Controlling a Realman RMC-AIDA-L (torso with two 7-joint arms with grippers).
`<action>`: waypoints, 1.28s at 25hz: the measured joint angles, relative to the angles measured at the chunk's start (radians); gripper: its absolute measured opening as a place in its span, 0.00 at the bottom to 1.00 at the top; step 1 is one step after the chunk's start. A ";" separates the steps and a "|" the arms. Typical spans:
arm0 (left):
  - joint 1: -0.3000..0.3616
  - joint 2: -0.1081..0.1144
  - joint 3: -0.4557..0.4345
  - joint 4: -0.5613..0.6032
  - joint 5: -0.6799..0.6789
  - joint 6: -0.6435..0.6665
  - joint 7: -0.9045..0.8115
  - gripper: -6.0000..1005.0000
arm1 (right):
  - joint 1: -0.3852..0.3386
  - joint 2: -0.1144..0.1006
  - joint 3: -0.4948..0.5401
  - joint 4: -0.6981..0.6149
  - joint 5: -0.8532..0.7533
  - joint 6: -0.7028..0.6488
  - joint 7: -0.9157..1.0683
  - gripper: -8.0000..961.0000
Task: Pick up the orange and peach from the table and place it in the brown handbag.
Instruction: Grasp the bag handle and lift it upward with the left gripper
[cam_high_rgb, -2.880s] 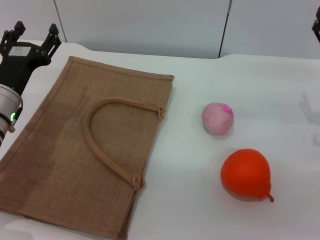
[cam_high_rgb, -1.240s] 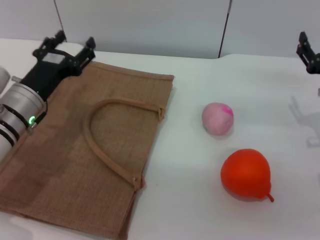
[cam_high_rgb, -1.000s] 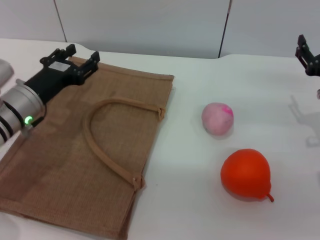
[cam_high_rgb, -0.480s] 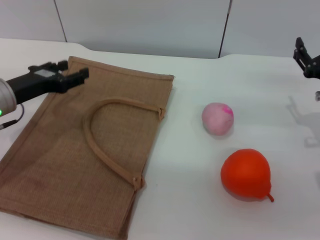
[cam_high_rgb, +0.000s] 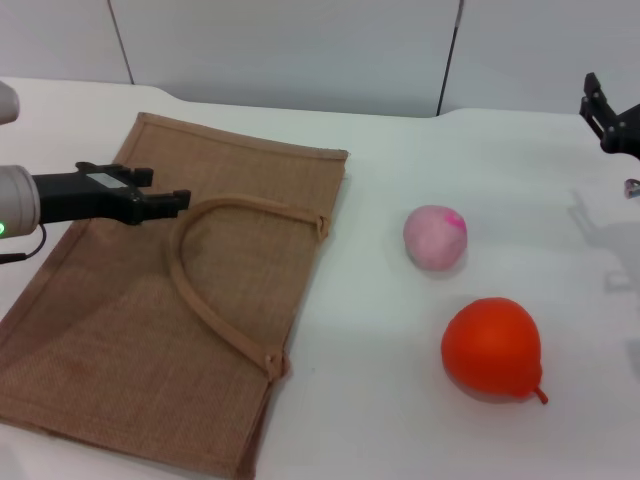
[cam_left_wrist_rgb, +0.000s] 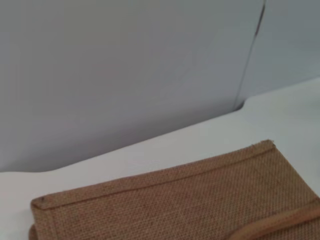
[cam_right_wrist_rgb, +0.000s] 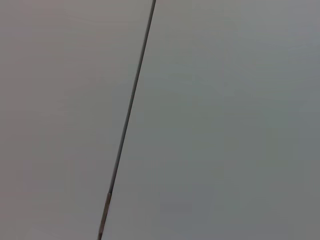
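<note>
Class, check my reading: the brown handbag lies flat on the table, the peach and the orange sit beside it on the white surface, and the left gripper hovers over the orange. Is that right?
Not quite. The head view shows the left gripper over the brown handbag, near its looped handle, not over the orange. The rest holds: the handbag lies flat on the table, with the peach and orange beside it.

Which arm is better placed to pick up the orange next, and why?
Probably the right. The right gripper hangs above the table's right side, where the orange and peach lie. The left gripper is over the brown handbag, farther away.
</note>
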 joint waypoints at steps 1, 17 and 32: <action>-0.005 0.000 0.000 0.000 0.010 0.000 -0.001 0.69 | 0.001 0.000 0.000 0.000 0.000 0.000 0.001 0.80; -0.036 0.001 -0.002 -0.057 0.105 0.069 -0.021 0.66 | 0.003 0.000 0.005 0.001 0.001 0.000 0.006 0.80; -0.059 0.001 -0.001 -0.108 0.140 0.134 -0.026 0.52 | 0.008 0.000 0.008 -0.002 0.003 0.037 0.007 0.80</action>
